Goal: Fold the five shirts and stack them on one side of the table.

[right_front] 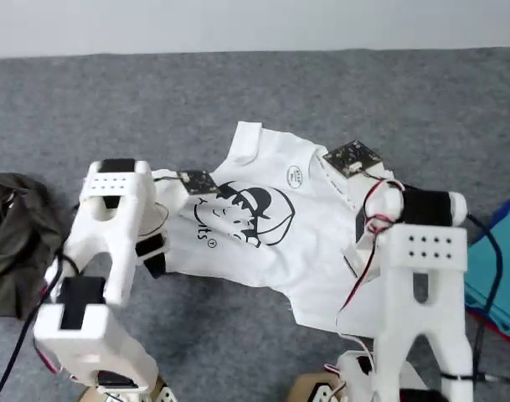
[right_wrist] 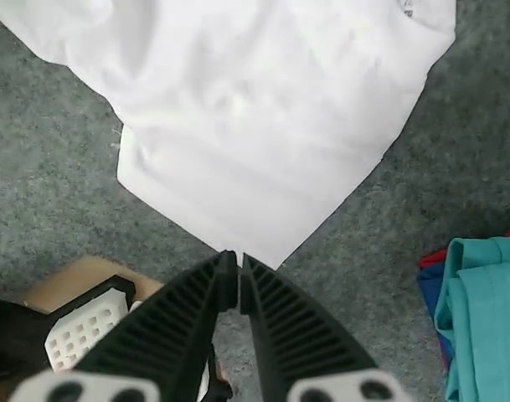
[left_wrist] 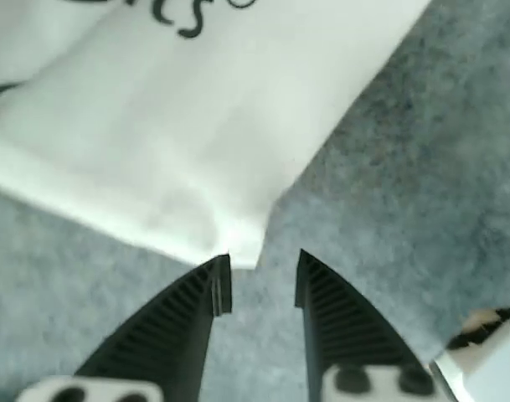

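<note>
1. High view: the white printed shirt lies spread on the grey table; uneven pulls could bunch it.
2. The left hand is open astride a hem corner; closing may catch only the edge.
3. The right hand is closed at another corner, possibly pinching nothing.

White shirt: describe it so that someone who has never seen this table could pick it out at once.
On the grey table, look to the middle. The white shirt lies spread there, a black cartoon print on its front. It alone is white: a dark garment sits at one edge, teal cloth at the other.
</note>
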Controlling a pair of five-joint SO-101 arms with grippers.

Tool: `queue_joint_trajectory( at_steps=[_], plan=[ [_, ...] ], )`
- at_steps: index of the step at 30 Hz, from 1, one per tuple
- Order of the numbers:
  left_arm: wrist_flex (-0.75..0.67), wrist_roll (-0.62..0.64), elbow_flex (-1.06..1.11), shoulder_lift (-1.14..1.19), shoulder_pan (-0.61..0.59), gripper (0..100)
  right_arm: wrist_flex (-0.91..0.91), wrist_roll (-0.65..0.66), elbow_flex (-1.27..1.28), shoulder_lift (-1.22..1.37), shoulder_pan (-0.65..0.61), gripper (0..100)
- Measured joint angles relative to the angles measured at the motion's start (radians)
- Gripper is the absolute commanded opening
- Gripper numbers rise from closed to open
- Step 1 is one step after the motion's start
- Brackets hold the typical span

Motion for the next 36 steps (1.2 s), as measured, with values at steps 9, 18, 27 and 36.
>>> queue_joint_trajectory(
  at_steps=[9, 18, 27, 36],
  plan=[
    [-0.031, 0.0, -0.021, 0.112, 0.003, 12, -0.06, 0.003, 0.149, -0.026, 0.005, 1.4],
    [-0.031, 0.0, -0.023, 0.112, 0.003, 2, -0.152, 0.003, 0.316, -0.026, 0.003, 1.1],
    [0.032, -0.005, -0.055, 0.112, 0.003, 0, -0.262, 0.003, 0.446, -0.026, 0.003, 1.1],
    [0.149, -0.021, -0.222, 0.112, -0.078, 0, -0.333, 0.003, 0.465, 0.127, 0.003, 1.1]
  ],
)
